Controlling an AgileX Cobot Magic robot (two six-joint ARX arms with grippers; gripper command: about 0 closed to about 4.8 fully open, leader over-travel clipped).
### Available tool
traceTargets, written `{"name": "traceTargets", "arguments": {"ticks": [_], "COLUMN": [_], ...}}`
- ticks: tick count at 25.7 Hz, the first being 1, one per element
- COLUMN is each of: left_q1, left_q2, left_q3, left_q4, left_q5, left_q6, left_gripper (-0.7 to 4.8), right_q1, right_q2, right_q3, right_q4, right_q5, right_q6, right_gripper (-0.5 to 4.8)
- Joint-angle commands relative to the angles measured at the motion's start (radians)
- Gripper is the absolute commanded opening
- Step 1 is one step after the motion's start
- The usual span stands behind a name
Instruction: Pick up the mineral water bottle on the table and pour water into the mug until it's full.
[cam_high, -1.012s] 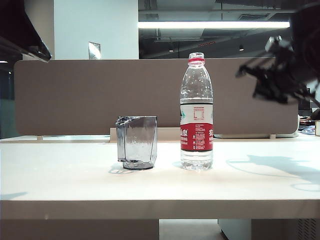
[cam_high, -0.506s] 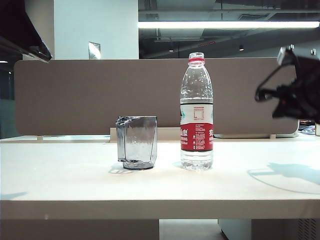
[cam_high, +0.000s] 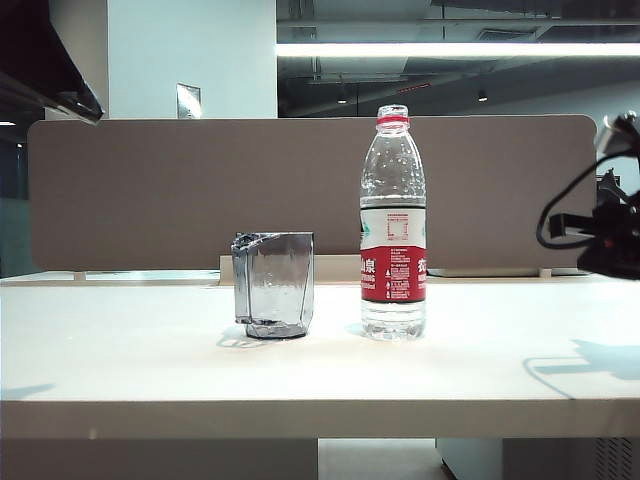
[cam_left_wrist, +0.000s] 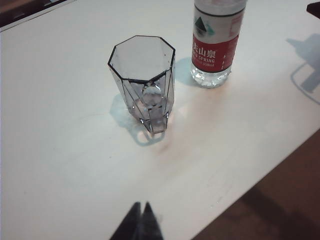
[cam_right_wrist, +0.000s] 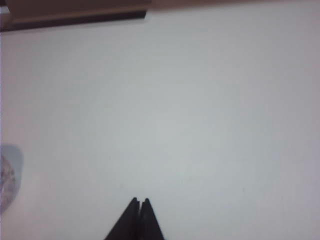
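Note:
The mineral water bottle (cam_high: 393, 230) stands upright and uncapped on the white table (cam_high: 150, 360). The smoky faceted mug (cam_high: 274, 285) stands just left of it, a small gap apart. The left wrist view looks down on the mug (cam_left_wrist: 145, 82) and the bottle (cam_left_wrist: 215, 45); my left gripper (cam_left_wrist: 141, 206) is shut and empty near the table's front edge, well short of the mug. My right arm (cam_high: 612, 240) hangs at the far right, apart from the bottle. The right gripper (cam_right_wrist: 140, 201) is shut and empty above bare table. I cannot make out the water level.
A brown partition panel (cam_high: 150, 190) backs the table. A dark shape (cam_high: 45, 60) fills the exterior view's upper left corner. A blurred clear rounded shape (cam_right_wrist: 6, 180) touches the right wrist view's edge.
My right arm has swung down and to the right, away from the bottle, to the edge of the exterior view. Bottle and mug have not moved.

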Motion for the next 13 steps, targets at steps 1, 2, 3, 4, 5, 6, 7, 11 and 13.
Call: {"name": "traceTargets", "arguments": {"ticks": [1,2,3,4,5,6,7,11,13], "left_q1": [0.001,0.001,0.001,0.001,0.001,0.001,0.001,0.001,0.001], "left_q2": [-0.002,-0.002,-0.002,-0.002,-0.002,-0.002,-0.002,-0.002,-0.002], "left_q3": [0.002,0.002,0.002,0.002,0.002,0.002,0.002,0.002,0.002], "left_q4": [0.009,0.009,0.009,0.009,0.009,0.009,0.009,0.009,0.009], "left_q5": [0.000,0.000,0.000,0.000,0.000,0.000,0.000,0.000,0.000], "left_q6": [0.000,0.000,0.000,0.000,0.000,0.000,0.000,0.000,0.000], "left_gripper": [-0.03,-0.03,-0.02,-0.02,-0.02,-0.02,-0.02,-0.02,-0.02], "right_q1": [0.061,0.098,0.122,0.153,0.169,0.184,0.185,0.185,0.185], "right_q2": [-0.004,-0.004,-0.004,-0.004,-0.004,-0.004,-0.002,-0.002,-0.002], "right_q3": [0.004,0.004,0.004,0.004,0.005,0.006,0.006,0.006,0.006], "right_q4": [0.089,0.096,0.101,0.120,0.137,0.153,0.166,0.177,0.179], "right_q5": [0.103,0.131,0.135,0.134,0.135,0.134,0.132,0.127,0.127], "right_q6": [-0.077,-0.137,-0.166,-0.191,-0.193,-0.192,-0.183,-0.113,-0.082], "right_gripper": [0.22,0.22,0.22,0.23,0.24,0.39,0.61,1.18,1.17]}}
